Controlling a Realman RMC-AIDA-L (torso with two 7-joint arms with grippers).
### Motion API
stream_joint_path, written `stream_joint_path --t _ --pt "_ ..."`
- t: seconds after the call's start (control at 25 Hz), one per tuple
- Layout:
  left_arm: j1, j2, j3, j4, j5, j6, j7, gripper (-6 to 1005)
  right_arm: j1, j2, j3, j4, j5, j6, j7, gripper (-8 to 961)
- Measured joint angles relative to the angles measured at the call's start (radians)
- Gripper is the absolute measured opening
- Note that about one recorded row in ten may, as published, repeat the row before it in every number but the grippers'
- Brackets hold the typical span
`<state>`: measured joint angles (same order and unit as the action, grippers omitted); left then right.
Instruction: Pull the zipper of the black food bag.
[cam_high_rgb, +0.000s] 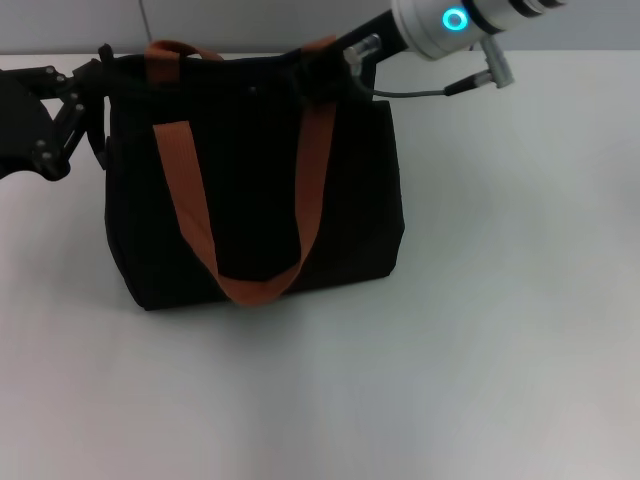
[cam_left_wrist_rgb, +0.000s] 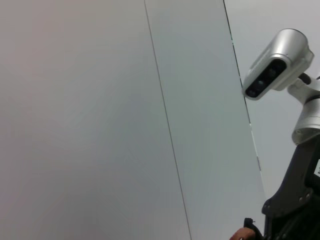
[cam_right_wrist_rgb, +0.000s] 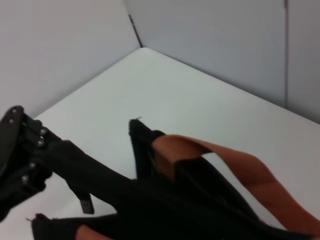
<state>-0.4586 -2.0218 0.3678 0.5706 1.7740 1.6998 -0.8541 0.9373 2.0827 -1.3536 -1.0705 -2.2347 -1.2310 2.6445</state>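
The black food bag (cam_high_rgb: 250, 200) stands upright in the middle of the white table, with its rust-orange handles (cam_high_rgb: 190, 210) draped over the front. My left gripper (cam_high_rgb: 98, 68) is at the bag's top left corner, shut on the bag's black end strip; it also shows in the right wrist view (cam_right_wrist_rgb: 46, 150), holding that strip taut. My right gripper (cam_high_rgb: 322, 75) is at the bag's top edge near the right handle, dark against the fabric. A small tab (cam_right_wrist_rgb: 87, 205) hangs below the strip; I cannot tell whether it is the zipper pull.
The white table (cam_high_rgb: 500, 300) stretches to the front and right of the bag. A grey wall (cam_right_wrist_rgb: 225, 45) stands close behind the table's far edge. A cable (cam_high_rgb: 440, 88) hangs off my right wrist. The left wrist view shows wall panels and my right wrist camera (cam_left_wrist_rgb: 277, 62).
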Motion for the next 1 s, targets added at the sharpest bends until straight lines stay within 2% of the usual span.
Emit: stream_joint_path --t 0.24,0.4,0.72,0.88,0.96,1.0 --pt "-0.001 0.0 0.0 -0.001 -0.001 -0.01 0.0 137 -0.066 -0.001 0.016 -0.083 -0.024 -0.018 0.02 22" --pt "-0.001 0.0 0.0 -0.001 -0.002 -0.011 0.0 138 -0.122 -0.001 0.074 -0.138 -0.039 -0.056 0.022 26" --pt "-0.002 0.0 0.001 -0.001 -0.003 -0.011 -0.002 141 -0.159 0.0 0.11 -0.169 -0.011 -0.088 0.003 34" --pt "-0.003 0.0 0.005 -0.003 -0.004 -0.012 -0.007 142 -0.203 0.0 0.172 -0.171 0.075 -0.101 -0.079 38" --pt "-0.003 0.0 0.006 -0.004 -0.004 -0.012 -0.012 142 -0.245 0.0 0.224 -0.15 0.197 -0.114 -0.194 40" --pt "-0.002 0.0 0.006 -0.005 -0.004 -0.012 -0.015 143 -0.284 -0.001 0.267 -0.12 0.309 -0.128 -0.307 41"
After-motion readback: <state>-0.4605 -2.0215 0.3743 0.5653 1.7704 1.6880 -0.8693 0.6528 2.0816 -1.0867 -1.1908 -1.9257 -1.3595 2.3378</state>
